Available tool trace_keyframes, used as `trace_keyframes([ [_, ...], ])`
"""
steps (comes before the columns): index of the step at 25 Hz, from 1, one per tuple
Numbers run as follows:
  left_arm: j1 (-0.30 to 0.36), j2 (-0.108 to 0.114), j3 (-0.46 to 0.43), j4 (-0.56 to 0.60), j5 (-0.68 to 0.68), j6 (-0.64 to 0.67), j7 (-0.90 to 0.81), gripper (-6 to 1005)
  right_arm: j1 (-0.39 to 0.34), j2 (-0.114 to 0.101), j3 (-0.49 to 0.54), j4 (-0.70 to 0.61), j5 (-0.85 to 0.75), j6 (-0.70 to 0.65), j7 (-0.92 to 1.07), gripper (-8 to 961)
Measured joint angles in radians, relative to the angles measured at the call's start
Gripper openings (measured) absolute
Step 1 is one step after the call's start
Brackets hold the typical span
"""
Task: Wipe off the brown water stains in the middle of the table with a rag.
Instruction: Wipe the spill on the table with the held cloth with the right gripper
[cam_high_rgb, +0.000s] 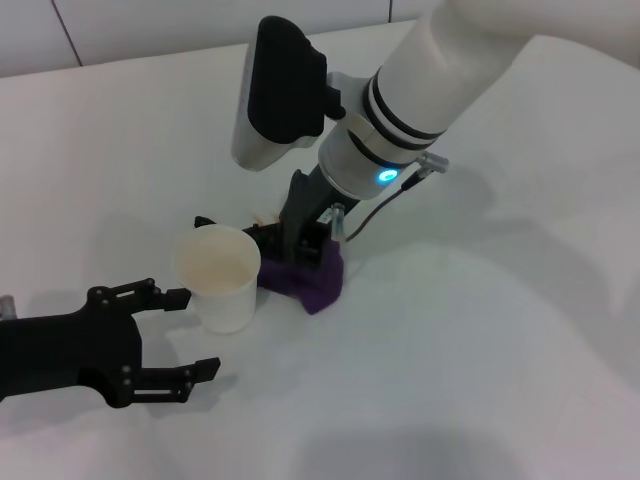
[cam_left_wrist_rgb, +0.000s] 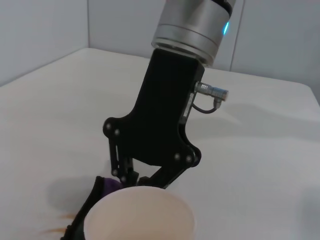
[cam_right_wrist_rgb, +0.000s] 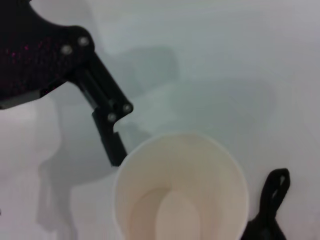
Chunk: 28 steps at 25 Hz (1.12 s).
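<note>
One purple rag (cam_high_rgb: 305, 278) lay on the white table (cam_high_rgb: 480, 330), just behind a paper cup (cam_high_rgb: 219, 277), pinched in the right gripper (cam_high_rgb: 300, 252). Faint brown water stains (cam_left_wrist_rgb: 59, 223) showed beside it. Nearer, the left gripper (cam_high_rgb: 190, 334) hovered with fingers spread, holding nothing.

You have one white table (cam_high_rgb: 520, 330) before you. On it stands one white paper cup (cam_high_rgb: 218, 277), and there is one purple rag (cam_high_rgb: 305, 277). You can see one patch of brown water stains (cam_left_wrist_rgb: 56, 225), showing as a few thin streaks. Two arms are in sight, with two grippers: left gripper (cam_high_rgb: 180, 335), right gripper (cam_high_rgb: 300, 240).
</note>
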Motion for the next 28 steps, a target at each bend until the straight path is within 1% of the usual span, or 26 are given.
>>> trace_keyframes([
  [3,0.000,0.000,0.000,0.001,0.001,0.001,-0.001,876,-0.005,0.000,0.001,-0.005,0.000,-0.021,0.007,68],
  [8,0.014,0.000,0.000,0.003,0.001,0.004,-0.006,876,-0.050,-0.003,0.002,-0.092,-0.014,-0.051,0.027,68],
  [12,0.026,0.000,0.000,0.005,0.001,0.005,-0.008,876,-0.053,-0.004,0.003,-0.102,-0.013,-0.045,0.025,67],
  [18,0.039,-0.004,0.005,0.004,-0.005,0.010,-0.008,876,-0.047,-0.001,-0.003,-0.072,-0.013,0.010,0.015,67],
  [19,0.055,-0.004,0.005,0.005,-0.017,0.018,-0.005,876,-0.041,0.000,-0.004,-0.063,-0.013,0.021,0.012,67],
  [22,0.066,-0.003,0.006,0.006,-0.023,0.023,-0.001,876,-0.027,0.000,-0.006,-0.039,-0.005,0.061,-0.010,67],
  [23,0.073,-0.003,0.006,0.007,-0.023,0.027,0.000,876,-0.023,0.000,-0.007,-0.027,-0.003,0.094,-0.023,67],
  [28,0.079,-0.003,0.006,0.007,-0.023,0.028,0.002,876,-0.013,0.000,-0.008,0.001,0.017,0.157,-0.057,67],
])
